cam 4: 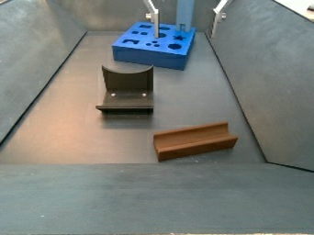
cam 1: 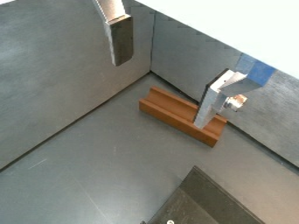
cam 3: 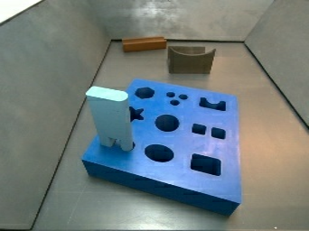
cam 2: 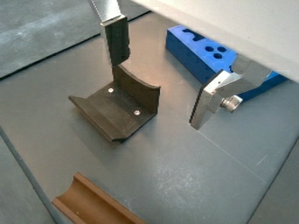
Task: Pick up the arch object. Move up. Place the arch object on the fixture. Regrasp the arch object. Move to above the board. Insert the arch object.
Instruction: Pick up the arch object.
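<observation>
The arch object [cam 1: 172,111] is an orange-brown block lying flat on the grey floor close to a wall, also seen in a side view [cam 4: 194,140]. My gripper [cam 1: 167,74] is open and empty, hanging well above the floor with nothing between its silver fingers [cam 1: 121,41]. In a wrist view the gripper [cam 2: 163,74] hangs over the dark fixture [cam 2: 117,109], with the blue board [cam 2: 187,54] beyond it. A side view shows the gripper [cam 4: 185,14] high, near the board [cam 4: 138,57]. The fixture [cam 4: 125,89] stands between board and arch object.
A pale blue pillar [cam 3: 108,113] stands upright in the board [cam 3: 183,142] at one corner. Grey walls close in the floor on all sides. In that side view the arch object [cam 3: 143,42] and the fixture [cam 3: 190,59] sit nearer the camera than the board.
</observation>
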Available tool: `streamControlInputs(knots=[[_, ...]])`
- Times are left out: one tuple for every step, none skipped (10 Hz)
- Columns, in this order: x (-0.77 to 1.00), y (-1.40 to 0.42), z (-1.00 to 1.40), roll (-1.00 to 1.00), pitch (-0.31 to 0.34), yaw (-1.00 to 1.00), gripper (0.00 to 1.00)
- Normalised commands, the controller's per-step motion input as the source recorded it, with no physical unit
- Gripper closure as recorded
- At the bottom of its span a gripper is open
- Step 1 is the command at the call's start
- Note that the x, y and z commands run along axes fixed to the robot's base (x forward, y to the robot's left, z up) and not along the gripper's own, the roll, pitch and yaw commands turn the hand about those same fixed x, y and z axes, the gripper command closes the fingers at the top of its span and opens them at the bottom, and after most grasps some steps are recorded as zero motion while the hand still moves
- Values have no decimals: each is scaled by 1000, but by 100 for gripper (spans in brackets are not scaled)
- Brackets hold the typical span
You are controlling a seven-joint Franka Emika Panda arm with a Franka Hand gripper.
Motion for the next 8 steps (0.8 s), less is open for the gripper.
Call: streamControlInputs(knots=[[0, -14, -43, 0, 0, 0, 0], [-211, 114, -11, -6, 0, -317, 0], [-271, 97, -211, 0, 26, -803, 0], [-291, 51, -217, 0, 30, -849, 0], [-243, 23, -171, 0, 4, -880, 0], [-237, 66, -149, 0, 0, -843, 0], [-194, 317, -271, 0, 36, -631, 0], [-111, 463, -317, 0, 43, -511, 0]])
